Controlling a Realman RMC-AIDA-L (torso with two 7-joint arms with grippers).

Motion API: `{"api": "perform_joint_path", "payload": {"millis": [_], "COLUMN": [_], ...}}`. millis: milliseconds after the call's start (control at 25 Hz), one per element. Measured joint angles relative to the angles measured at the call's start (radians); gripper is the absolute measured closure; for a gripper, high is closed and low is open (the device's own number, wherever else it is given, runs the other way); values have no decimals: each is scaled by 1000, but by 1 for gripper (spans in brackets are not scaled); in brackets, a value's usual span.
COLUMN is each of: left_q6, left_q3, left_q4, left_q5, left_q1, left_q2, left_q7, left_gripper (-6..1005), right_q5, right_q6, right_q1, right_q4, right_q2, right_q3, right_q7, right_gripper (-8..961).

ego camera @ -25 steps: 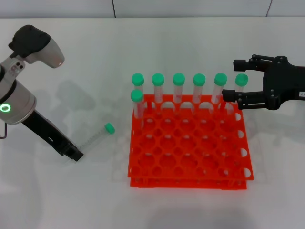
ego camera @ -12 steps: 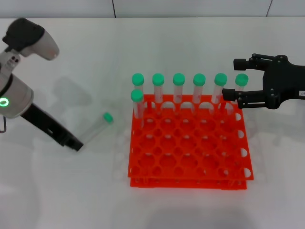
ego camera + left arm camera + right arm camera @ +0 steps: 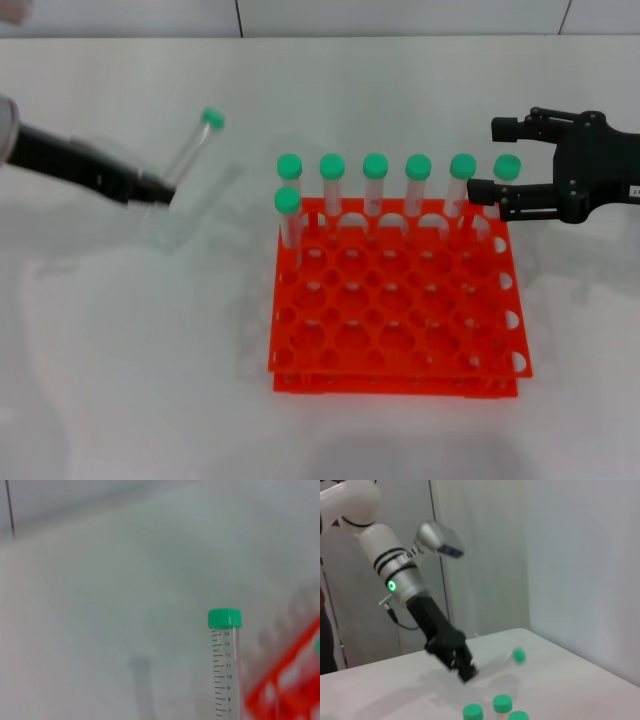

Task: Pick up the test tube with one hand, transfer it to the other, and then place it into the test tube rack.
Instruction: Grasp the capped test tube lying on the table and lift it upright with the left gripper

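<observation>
My left gripper (image 3: 160,191) is shut on the lower end of the test tube (image 3: 190,150), a clear tube with a green cap, and holds it tilted in the air left of the orange-red rack (image 3: 395,300). The tube's cap and scale show in the left wrist view (image 3: 226,660). In the right wrist view the left gripper (image 3: 467,672) holds the tube with its green cap (image 3: 519,655) above the table. My right gripper (image 3: 483,158) is open, hovering at the rack's far right corner beside the capped tubes.
Seven other green-capped tubes (image 3: 375,185) stand in the rack's back rows, six along the back and one at the left (image 3: 288,215). The rack's other holes hold nothing. The table (image 3: 130,380) is white.
My left gripper has lifted the test tube off the table and swung it up and back, with the tube now tilted in the air. The right gripper has barely moved.
</observation>
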Motion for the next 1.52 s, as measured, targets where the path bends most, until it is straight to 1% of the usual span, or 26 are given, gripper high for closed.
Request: {"api": "perform_joint_path", "payload": {"millis": [80,240,440,520,560,640,680,920,1080,1120,1160,1320,1520], "left_q6": [-22,-68,-108,-109,-109,-109,-109,-90,-70,-70,-63,-61,-54], "left_q3": [-3,-14,-13,-9,-8,-8,-8,0,60,60,104,122,122], "left_q4": [26,29,-13,-42,-79,-115,-115,-181,-203,-203,-206,-214,-235], "left_q5": [-106,-294,-508,-564,-607,-623,-623,-626,-628,-628,-629,-629,-629], "left_q1": [27,53,62,55,39,17,17,-35,-50,-50,-49,-41,-31], "left_q2": [6,12,-6,-14,-25,-33,-33,-60,-66,-66,-69,-70,-70], "left_q7": [28,100,248,300,345,371,371,427,439,439,444,459,499], "left_gripper": [808,808,808,808,808,807,807,807,807,807,807,807,807], "right_q5": [2,4,6,6,6,13,14,16,16,16,16,16,16], "right_q6": [7,16,17,17,17,16,15,10,8,8,7,0,-33], "right_q1": [-2,-4,-5,-5,-5,-6,-7,-7,-6,-6,-6,-8,-18], "right_q4": [2,4,4,4,4,2,0,-7,-8,-8,-9,-9,-13], "right_q2": [0,0,0,0,0,0,-1,-1,-1,-2,-2,-3,-5], "right_q3": [0,0,3,7,8,12,13,22,34,37,40,63,112], "right_q7": [0,0,0,0,0,0,0,0,0,0,0,0,0], "right_gripper": [95,95,95,95,95,95,95,95,95,95,95,95,95]}}
